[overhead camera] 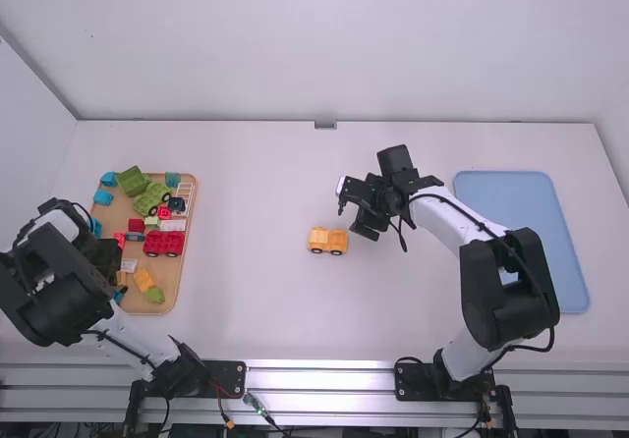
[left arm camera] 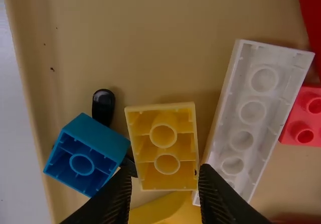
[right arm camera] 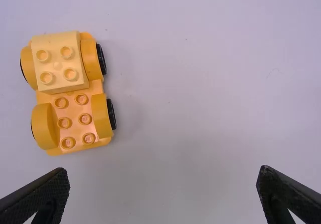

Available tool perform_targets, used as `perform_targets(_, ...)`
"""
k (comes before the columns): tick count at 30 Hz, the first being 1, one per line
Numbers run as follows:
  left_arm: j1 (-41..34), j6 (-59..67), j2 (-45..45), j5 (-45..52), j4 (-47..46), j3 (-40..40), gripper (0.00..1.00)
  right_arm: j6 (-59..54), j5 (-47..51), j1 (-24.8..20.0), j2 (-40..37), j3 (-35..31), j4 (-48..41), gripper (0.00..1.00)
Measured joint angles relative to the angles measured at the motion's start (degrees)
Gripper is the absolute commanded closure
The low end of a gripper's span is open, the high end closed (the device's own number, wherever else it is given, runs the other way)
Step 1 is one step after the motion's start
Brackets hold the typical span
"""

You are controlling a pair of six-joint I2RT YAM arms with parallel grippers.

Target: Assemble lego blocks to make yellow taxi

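While my right gripper [overhead camera: 353,215] stands wide apart near the yellow taxi [right arm camera: 74,114] on the tabletop [overhead camera: 256,291], the raised marks on the taxi's studs are too small for me to read. Over the tray [overhead camera: 193,212], my left gripper [overhead camera: 104,255] is parted about an upturned yellow block [left arm camera: 164,146]; a curved yellow piece [left arm camera: 163,209] below is partly hidden and cut off.
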Motion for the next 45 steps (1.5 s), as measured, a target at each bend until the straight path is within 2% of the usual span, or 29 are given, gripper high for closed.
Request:
perform_targets(10, -0.02, -0.02, 0.0, -0.02, 3.04, -2.27, 0.62, -0.04, -0.02, 0.0, 0.0, 0.0, -0.04, 0.01)
perform_targets(21, 0.0, 0.04, 0.0, -0.57, 4.98, -3.15, 0.71, -0.07, 0.0, 0.0, 0.0, 0.0, -0.17, 0.01)
perform_targets(26, -0.02, 0.2, -0.61, -0.9, 8.04, -4.46, 0.66, -0.04, 0.0, 0.0, 0.0, 0.0, -0.22, 0.01)
perform_targets(29, 0.0, 0.26, -1.03, -1.01, 12.81, -7.39, 0.53, -0.17, 0.0, 0.0, 0.0, 0.0, -0.15, 0.01)
perform_targets(32, 0.0, 0.17, -1.2, -1.07, 14.05, -8.85, 0.5, -0.11, 0.0, 0.0, 0.0, 0.0, -0.17, 0.01)
perform_targets(36, 0.0, 0.87, -1.2, -0.96, 15.1, -9.03, 0.57, -0.22, -0.02, 0.0, 0.0, 0.0, -0.17, 0.01)
perform_targets(37, 0.0, 1.49, -1.18, -0.76, 15.54, -9.05, 0.63, 0.02, 0.0, 0.0, 0.0, 0.0, -0.13, 0.01)
perform_targets(39, -0.02, 1.73, -1.18, -0.81, 15.63, -9.05, 0.68, -0.04, -0.02, 0.0, 0.0, 0.0, -0.17, 0.01)
perform_targets(42, 0.0, 2.23, -1.18, -0.81, 15.17, -8.98, 0.66, -0.11, -0.02, 0.0, 0.0, 0.0, -0.15, 0.01)
perform_targets(45, 0.0, 3.32, -1.18, -0.81, 13.14, -8.52, 0.58, -0.15, 0.0, 0.0, 0.0, 0.0, -0.15, 0.01)
